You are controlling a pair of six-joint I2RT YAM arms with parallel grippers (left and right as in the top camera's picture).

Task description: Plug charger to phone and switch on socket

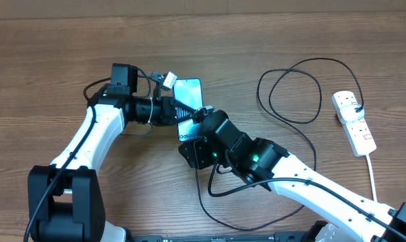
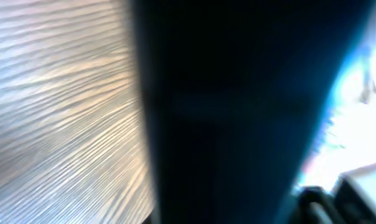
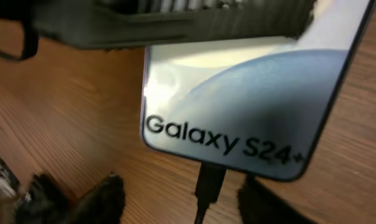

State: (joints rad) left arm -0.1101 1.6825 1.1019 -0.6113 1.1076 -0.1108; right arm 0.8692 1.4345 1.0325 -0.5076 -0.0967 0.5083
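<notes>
**Item: phone (image 3: 250,106).** Held up off the bench (image 1: 55,54) by the left fingers, screen up and lit. Its long axis runs away from the right fingers (image 3: 107,199). The bottom edge, below the "Galaxy S24+" text, lies just ahead of them.

**Item: charger (image 3: 210,180).** The black connector tip sits against the middle of the phone's bottom edge and looks seated in the port. The cable trails back between the two right fingers.

**Item: right fingers.** Apart, one on each side of the connector, and they do not appear to touch it. They hold nothing.

**Item: left fingers (image 1: 176,109).** Together, holding the phone near its middle, above the bench.

**Item: socket (image 1: 354,122).** White strip well apart from both sets of fingers, out to the right of the right fingers, beyond the charger's loops. Its long axis runs roughly parallel to the phone's, with its white cord leaving the near end. The switch positions are too small to read.

**Governing relation.** Plugging in looks done, which leaves the switch. The socket lies on the right arm's side and the right fingers are free, so that arm is the nearer. It would have to travel sideways to the right, over the cable loops, to reach a switch.
</notes>
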